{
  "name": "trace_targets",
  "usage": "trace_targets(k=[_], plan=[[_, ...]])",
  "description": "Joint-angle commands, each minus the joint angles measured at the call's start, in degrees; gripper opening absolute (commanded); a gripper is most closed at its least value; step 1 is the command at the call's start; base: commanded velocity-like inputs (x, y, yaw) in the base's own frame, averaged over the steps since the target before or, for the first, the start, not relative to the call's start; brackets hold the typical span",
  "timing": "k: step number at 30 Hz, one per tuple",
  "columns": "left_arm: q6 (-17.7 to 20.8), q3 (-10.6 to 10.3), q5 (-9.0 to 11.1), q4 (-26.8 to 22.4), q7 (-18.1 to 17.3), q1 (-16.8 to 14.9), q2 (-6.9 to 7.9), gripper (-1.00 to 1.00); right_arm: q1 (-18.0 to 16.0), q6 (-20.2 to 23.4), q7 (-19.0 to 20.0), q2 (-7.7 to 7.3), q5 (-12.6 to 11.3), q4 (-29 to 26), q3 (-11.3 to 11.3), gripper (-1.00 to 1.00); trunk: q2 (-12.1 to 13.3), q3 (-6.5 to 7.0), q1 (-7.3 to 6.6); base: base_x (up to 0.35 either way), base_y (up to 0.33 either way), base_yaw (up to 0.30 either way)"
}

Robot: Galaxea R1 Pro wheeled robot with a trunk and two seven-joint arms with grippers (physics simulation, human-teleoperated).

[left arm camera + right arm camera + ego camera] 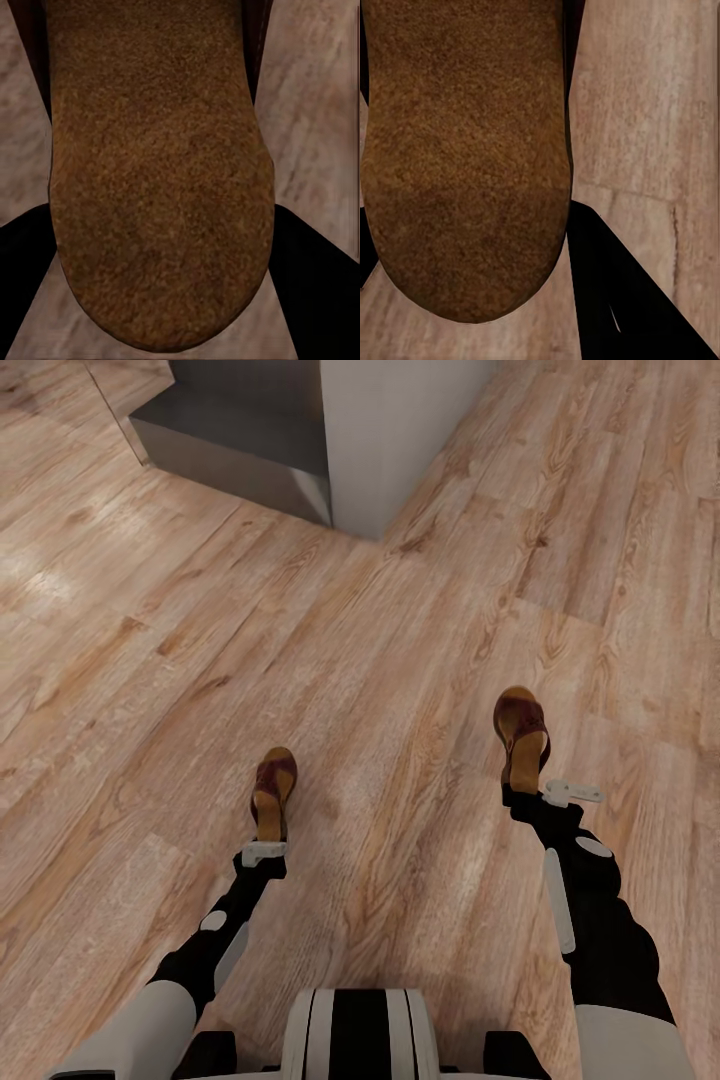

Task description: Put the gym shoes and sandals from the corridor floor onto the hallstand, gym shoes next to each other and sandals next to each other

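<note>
From the head camera, both arms reach forward over the corridor floor [380, 660], light brown wood-grain planks. The left pincer [266, 838] sits at the heel end of the left sandal [273, 790], which points away from the robot with its dark reddish-brown strap at the far end and tan sole showing near. The right pincer [525, 785] meets the heel end of the right sandal [522, 734], which lies further off and well to the right of the first, also pointing away. The two sandals are well apart. At the far left stands a grey block [300, 430], a low dark step beside a taller pale face, resting on the floor.

In the left wrist camera, the left sandal's [157, 172] rough tan footbed runs between two dark fingers [315, 292], one on each side of the heel, closed against it, with floor [315, 112] behind.

In the right wrist camera, the right sandal's [465, 157] footbed lies likewise, a dark finger [615, 292] pressed along one edge and a sliver of another at the opposite edge, gripping the heel, with floor [645, 97] planks beyond.
</note>
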Motion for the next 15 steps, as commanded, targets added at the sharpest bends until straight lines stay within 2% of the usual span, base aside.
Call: trace_targets(k=[1,11,15], plan=[[-0.1,0.32,0.11,-0.02,-0.48,-0.03,-0.04,-1.0,-0.02,0.35,-0.1,0.04,0.0,-0.07,-0.03,-1.0,0.0,0.2,-0.03,0.0,0.0,0.0],[0.65,0.25,0.18,-3.99,-0.56,-0.05,-0.08,-1.0,-0.01,0.35,-0.1,0.04,0.0,-0.13,0.14,-1.0,0.14,2.42,-0.29,0.0,0.0,0.0],[4.25,0.26,0.2,-6.16,-0.61,-0.06,-0.11,-1.0,-0.01,0.35,-0.1,0.04,0.0,-0.15,0.07,-1.0,0.19,3.3,-0.39,0.0,0.0,0.0]])
